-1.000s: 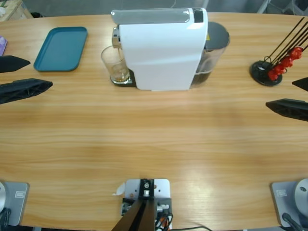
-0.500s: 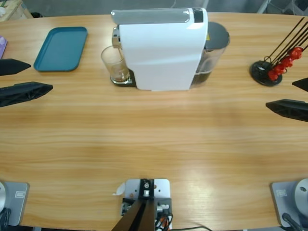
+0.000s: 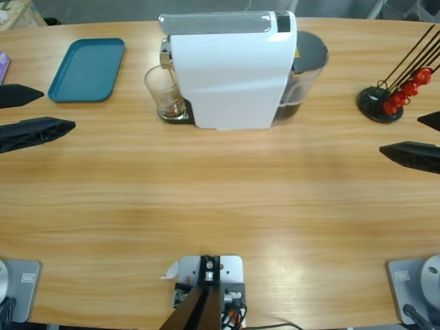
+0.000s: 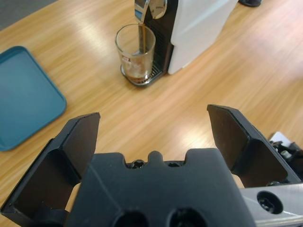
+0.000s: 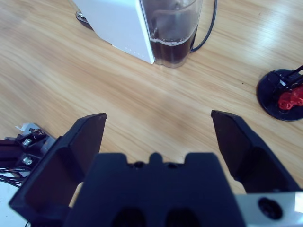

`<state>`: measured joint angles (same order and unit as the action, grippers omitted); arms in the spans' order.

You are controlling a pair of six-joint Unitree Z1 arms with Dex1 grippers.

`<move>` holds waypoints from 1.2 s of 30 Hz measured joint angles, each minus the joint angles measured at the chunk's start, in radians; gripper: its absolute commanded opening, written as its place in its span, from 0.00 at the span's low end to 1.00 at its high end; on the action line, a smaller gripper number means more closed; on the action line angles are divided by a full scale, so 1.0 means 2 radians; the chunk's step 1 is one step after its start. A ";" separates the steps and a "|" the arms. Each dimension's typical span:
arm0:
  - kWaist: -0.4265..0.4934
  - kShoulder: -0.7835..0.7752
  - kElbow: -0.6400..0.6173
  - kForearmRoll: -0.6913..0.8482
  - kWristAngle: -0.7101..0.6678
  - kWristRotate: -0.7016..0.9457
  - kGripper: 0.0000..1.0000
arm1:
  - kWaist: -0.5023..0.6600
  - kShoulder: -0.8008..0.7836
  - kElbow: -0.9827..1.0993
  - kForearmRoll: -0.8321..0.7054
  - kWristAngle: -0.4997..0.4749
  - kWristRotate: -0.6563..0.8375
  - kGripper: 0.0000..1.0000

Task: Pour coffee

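A clear glass (image 3: 163, 91) stands on the drip tray under the spout of the white coffee machine (image 3: 230, 69). In the left wrist view a thin dark stream runs from the spout into the glass (image 4: 136, 49), and a shallow layer of coffee (image 4: 137, 75) lies at its bottom. My left gripper (image 3: 58, 108) (image 4: 154, 113) is open at the table's left edge, well away from the glass, and holds nothing. My right gripper (image 3: 399, 134) (image 5: 158, 116) is open and empty at the right edge, facing the machine's water tank (image 5: 173, 28).
A teal tray (image 3: 88, 69) lies at the back left, also visible as the teal tray (image 4: 23, 94) in the left wrist view. A black stand with thin sticks, one threaded with red balls (image 3: 388, 102), sits at the back right. A black cable (image 5: 210, 23) runs behind the machine.
The left gripper has not moved. The right arm, the glass and the machine have not moved.
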<state>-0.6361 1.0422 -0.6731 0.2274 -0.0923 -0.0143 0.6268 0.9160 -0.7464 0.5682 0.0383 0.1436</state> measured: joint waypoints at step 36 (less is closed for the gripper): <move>0.000 0.000 0.000 0.014 0.000 0.000 1.00 | 0.000 0.000 -0.002 0.000 0.000 0.000 1.00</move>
<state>-0.6361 1.0422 -0.6732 0.2562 -0.0924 -0.0143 0.6267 0.9159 -0.7498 0.5683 0.0383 0.1436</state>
